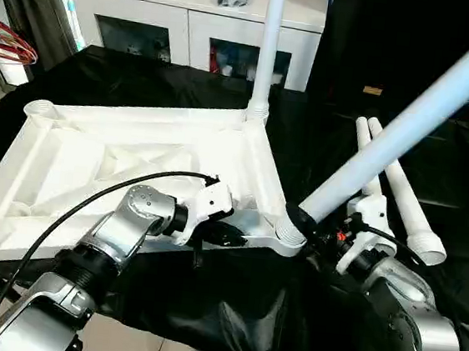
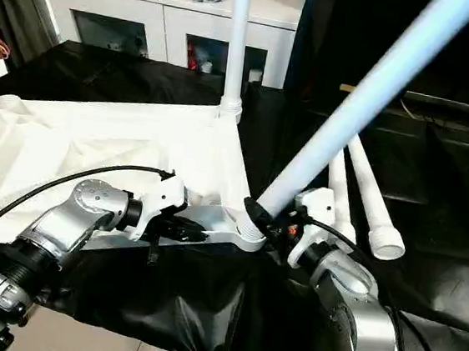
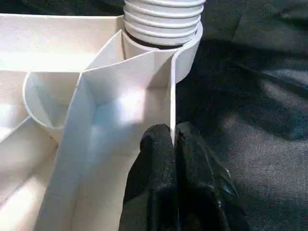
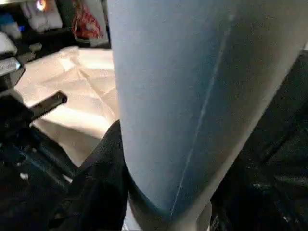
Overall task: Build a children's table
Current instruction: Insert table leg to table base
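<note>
Here one leg (image 1: pixel 269 45) stands upright in its corner socket (image 1: pixel 257 113).

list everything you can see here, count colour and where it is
table top: 1, white, upside down on the black cloth, ribbed underside up
upright leg: 1, white, standing in the far corner socket
tilted leg: 1, white, threaded end at the near right corner socket, leaning up to the right
loose legs: 2, white, lying side by side on the cloth right of the top
black cloth: 1, black, covering the work surface
cabinet: 1, white with glass doors, behind the work surface
left gripper: 1, black jaws shut on the table top's near edge wall
right gripper: 1, black jaws closed round the tilted leg's lower end
</note>
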Controlling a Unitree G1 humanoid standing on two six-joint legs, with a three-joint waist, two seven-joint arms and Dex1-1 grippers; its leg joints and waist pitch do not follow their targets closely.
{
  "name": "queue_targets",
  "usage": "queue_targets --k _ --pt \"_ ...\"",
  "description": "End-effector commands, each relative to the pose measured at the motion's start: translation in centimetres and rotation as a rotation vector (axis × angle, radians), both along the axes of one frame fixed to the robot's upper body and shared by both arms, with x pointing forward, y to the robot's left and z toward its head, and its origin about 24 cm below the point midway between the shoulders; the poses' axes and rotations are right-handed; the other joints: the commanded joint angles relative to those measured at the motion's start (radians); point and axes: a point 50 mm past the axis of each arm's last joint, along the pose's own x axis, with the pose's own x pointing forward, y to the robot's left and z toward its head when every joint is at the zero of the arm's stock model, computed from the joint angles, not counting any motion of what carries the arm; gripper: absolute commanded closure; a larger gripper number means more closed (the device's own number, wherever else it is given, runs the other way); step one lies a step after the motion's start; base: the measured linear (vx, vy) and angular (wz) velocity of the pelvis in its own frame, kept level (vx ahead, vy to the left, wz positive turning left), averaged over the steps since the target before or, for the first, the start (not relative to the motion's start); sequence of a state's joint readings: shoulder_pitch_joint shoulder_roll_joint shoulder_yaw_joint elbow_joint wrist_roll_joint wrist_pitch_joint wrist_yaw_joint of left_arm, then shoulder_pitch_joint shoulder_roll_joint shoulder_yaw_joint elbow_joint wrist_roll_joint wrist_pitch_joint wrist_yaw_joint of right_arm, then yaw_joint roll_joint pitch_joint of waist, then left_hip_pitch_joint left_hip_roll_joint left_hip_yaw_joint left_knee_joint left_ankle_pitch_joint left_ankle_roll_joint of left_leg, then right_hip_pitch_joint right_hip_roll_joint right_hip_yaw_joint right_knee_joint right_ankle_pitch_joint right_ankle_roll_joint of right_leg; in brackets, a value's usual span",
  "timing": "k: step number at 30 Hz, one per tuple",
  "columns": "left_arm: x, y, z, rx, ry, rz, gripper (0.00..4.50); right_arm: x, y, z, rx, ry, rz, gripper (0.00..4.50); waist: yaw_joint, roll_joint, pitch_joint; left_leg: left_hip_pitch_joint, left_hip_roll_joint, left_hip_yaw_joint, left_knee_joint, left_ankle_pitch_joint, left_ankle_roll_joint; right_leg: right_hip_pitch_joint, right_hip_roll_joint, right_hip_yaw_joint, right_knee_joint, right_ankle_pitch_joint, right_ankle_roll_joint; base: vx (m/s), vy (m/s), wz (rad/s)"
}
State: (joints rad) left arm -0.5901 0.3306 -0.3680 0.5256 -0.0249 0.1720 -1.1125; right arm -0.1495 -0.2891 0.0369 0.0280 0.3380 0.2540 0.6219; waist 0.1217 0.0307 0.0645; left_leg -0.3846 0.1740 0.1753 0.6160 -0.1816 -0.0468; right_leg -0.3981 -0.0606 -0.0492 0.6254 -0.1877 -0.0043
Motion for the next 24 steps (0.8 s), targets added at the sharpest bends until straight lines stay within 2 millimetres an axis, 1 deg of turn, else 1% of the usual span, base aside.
queue_targets --k 1,2,3,4,5,6,7,8,9,10,11,12,13,14,16,17,18,20,21,22,23,24 --pt "0.5 -0.3 1.0 -0.016 -0.045 -0.005 4.50 -0.8 -0.1 -2.5 -0.090 0.133 0.034 2.63 -0.007 -0.006 -0.065 0.024 0.057 -0.029 -0.093 -0.322 -0.017 0.030 -0.094 0.051 -0.103 -0.398 -0.161 0.000 0.000 0.00" --pt "0.5 -0.3 1.0 -0.016 -0.045 -0.007 4.50 -0.7 0.0 -2.5 -0.104 0.133 0.045 2.63 -0.007 -0.004 -0.065 0.022 0.057 -0.030 -0.093 -0.312 -0.015 0.032 -0.094 0.051 -0.100 -0.387 -0.162 0.000 0.000 0.00" --pt "0.5 -0.3 1.0 -0.015 -0.045 -0.010 4.50 -0.6 0.1 -2.4 -0.125 0.136 0.063 2.63 -0.008 -0.003 -0.064 0.023 0.057 -0.029 -0.094 -0.315 -0.014 0.030 -0.094 0.051 -0.102 -0.389 -0.162 0.000 0.000 0.00" --pt "0.4 -0.3 0.9 -0.013 -0.045 -0.014 4.50 -0.4 0.1 -2.4 -0.145 0.138 0.082 2.63 -0.009 -0.011 -0.065 0.023 0.057 -0.028 -0.093 -0.314 -0.012 0.030 -0.094 0.051 -0.102 -0.390 -0.163 0.000 0.000 0.00" --pt "0.4 -0.3 0.9 -0.012 -0.044 -0.015 4.50 -0.4 0.2 -2.3 -0.151 0.138 0.089 2.63 -0.010 -0.007 -0.065 0.021 0.056 -0.029 -0.093 -0.304 -0.011 0.033 -0.094 0.050 -0.100 -0.383 -0.165 0.000 0.000 0.00" --pt "0.3 -0.3 0.8 -0.010 -0.044 -0.020 4.50 -0.1 0.4 -2.3 -0.175 0.142 0.122 2.63 -0.012 -0.006 -0.064 0.023 0.057 -0.028 -0.092 -0.310 -0.011 0.030 -0.094 0.050 -0.102 -0.392 -0.164 0.000 0.000 0.00" --pt "0.3 -0.3 0.8 -0.009 -0.044 -0.021 4.50 -0.1 0.4 -2.3 -0.179 0.142 0.127 2.63 -0.014 -0.015 -0.064 0.022 0.056 -0.027 -0.093 -0.310 -0.009 0.031 -0.093 0.050 -0.103 -0.396 -0.163 0.000 0.000 0.00" --pt "0.2 -0.3 0.8 -0.008 -0.044 -0.023 4.50 0.1 0.5 -2.3 -0.194 0.146 0.148 2.63 -0.013 -0.011 -0.063 0.021 0.056 -0.028 -0.092 -0.314 -0.010 0.031 -0.095 0.050 -0.103 -0.411 -0.160 0.000 0.000 0.00" --pt "0.2 -0.3 0.8 -0.008 -0.044 -0.024 4.50 0.1 0.6 -2.3 -0.196 0.147 0.152 2.63 -0.015 -0.011 -0.063 0.022 0.056 -0.028 -0.092 -0.316 -0.010 0.031 -0.096 0.050 -0.105 -0.421 -0.157 0.000 0.000 0.00" --pt "0.2 -0.3 0.8 -0.007 -0.044 -0.026 4.50 0.2 0.6 -2.3 -0.205 0.152 0.167 2.63 -0.017 -0.019 -0.062 0.022 0.056 -0.028 -0.093 -0.316 -0.009 0.030 -0.094 0.050 -0.107 -0.432 -0.152 0.000 0.000 0.00" --pt "0.1 -0.3 0.8 -0.007 -0.043 -0.028 4.50 0.2 0.7 -2.3 -0.217 0.157 0.186 2.63 -0.014 -0.016 -0.063 0.025 0.057 -0.028 -0.092 -0.311 -0.008 0.028 -0.097 0.051 -0.106 -0.434 -0.152 0.000 0.000 0.00" --pt "0.0 -0.2 0.9 -0.006 -0.043 -0.032 4.50 0.3 0.8 -2.4 -0.234 0.168 0.218 2.63 -0.016 -0.015 -0.063 0.023 0.058 -0.029 -0.094 -0.313 -0.009 0.029 -0.095 0.050 -0.105 -0.427 -0.153 0.000 0.000 0.00" --pt "0.0 -0.2 0.9 -0.005 -0.042 -0.036 4.50 0.3 0.8 -2.5 -0.241 0.173 0.237 2.63 -0.016 -0.019 -0.064 0.023 0.058 -0.028 -0.094 -0.313 -0.008 0.029 -0.095 0.050 -0.105 -0.421 -0.154 0.000 0.000 0.00" --pt "-0.1 -0.2 0.9 -0.004 -0.041 -0.039 4.50 0.4 0.8 -2.5 -0.244 0.174 0.245 2.63 -0.017 -0.018 -0.065 0.023 0.059 -0.029 -0.094 -0.313 -0.010 0.029 -0.094 0.050 -0.102 -0.405 -0.159 0.000 0.000 0.00" --pt "-0.2 -0.1 1.0 -0.003 -0.039 -0.049 4.50 0.4 0.9 -2.6 -0.250 0.178 0.267 2.63 -0.016 -0.023 -0.068 0.022 0.059 -0.027 -0.094 -0.295 -0.006 0.032 -0.095 0.051 -0.099 -0.359 -0.170 0.000 0.000 0.00" --pt "-0.3 -0.1 1.1 -0.002 -0.038 -0.062 4.50 0.5 0.9 -2.6 -0.248 0.181 0.284 2.63 -0.016 -0.023 -0.069 0.021 0.059 -0.027 -0.094 -0.288 -0.005 0.033 -0.094 0.051 -0.098 -0.347 -0.171 0.000 0.000 0.00" --pt "-0.4 -0.1 1.1 -0.002 -0.037 -0.072 4.50 0.5 0.8 -2.6 -0.246 0.182 0.293 2.63 -0.016 -0.025 -0.071 0.022 0.060 -0.026 -0.094 -0.280 -0.002 0.034 -0.094 0.050 -0.095 -0.321 -0.180 0.000 0.000 0.00" --pt "-0.8 -0.1 1.4 0.001 -0.035 -0.120 4.50 0.6 0.6 -2.5 -0.241 0.178 0.333 2.63 -0.016 -0.028 -0.071 0.021 0.060 -0.025 -0.094 -0.272 0.004 0.036 -0.095 0.050 -0.093 -0.297 -0.190 0.000 0.000 0.00" --pt "-1.1 0.0 1.5 0.005 -0.036 -0.144 4.50 0.7 0.6 -2.5 -0.240 0.176 0.353 2.63 -0.016 -0.028 -0.067 0.020 0.059 -0.024 -0.094 -0.267 0.008 0.034 -0.093 0.050 -0.093 -0.290 -0.191 0.000 0.000 0.00" --pt "-1.1 0.0 1.5 0.005 -0.036 -0.144 4.50 0.7 0.6 -2.5 -0.240 0.176 0.353 2.63 -0.016 -0.027 -0.069 0.021 0.060 -0.024 -0.094 -0.265 0.010 0.035 -0.093 0.050 -0.092 -0.283 -0.194 0.000 0.000 0.00" --pt "-1.2 0.0 1.6 0.005 -0.038 -0.157 4.50 0.7 0.5 -2.5 -0.239 0.174 0.366 2.63 -0.017 -0.028 -0.064 0.020 0.059 -0.023 -0.096 -0.254 0.015 0.034 -0.091 0.049 -0.093 -0.270 -0.195 0.000 0.000 0.00" --pt "-1.4 0.1 1.7 0.009 -0.036 -0.173 4.50 0.6 0.5 -2.5 -0.239 0.175 0.390 2.63 -0.017 -0.029 -0.064 0.019 0.059 -0.023 -0.097 -0.240 0.022 0.037 -0.091 0.048 -0.091 -0.247 -0.201 0.000 0.000 0.00"
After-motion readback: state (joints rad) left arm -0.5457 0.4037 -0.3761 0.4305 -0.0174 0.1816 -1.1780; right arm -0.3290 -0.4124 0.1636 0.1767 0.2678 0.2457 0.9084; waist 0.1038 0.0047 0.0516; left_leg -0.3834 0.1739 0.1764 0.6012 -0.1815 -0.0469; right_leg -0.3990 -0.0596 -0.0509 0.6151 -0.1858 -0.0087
